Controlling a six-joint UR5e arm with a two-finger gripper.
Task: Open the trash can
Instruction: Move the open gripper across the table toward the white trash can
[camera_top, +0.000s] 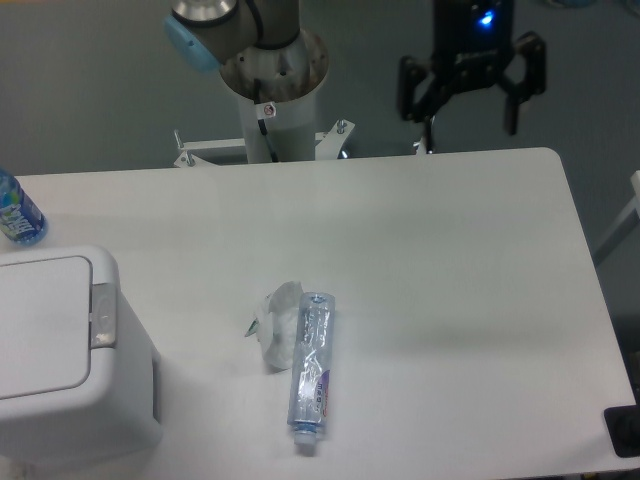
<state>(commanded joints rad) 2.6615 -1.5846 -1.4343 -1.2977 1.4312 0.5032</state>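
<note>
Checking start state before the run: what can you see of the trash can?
The trash can is a white, boxy, plastic-looking bin with rounded corners, standing upright at the table's near left corner, partly cut off by the frame edge. Its flat rectangular lid lies down, closed. A small grey latch sits at the rim on its right side. Nothing touches it: the gripper hangs open far off over the table's back edge, and the crushed bottle lies apart to its right.
</note>
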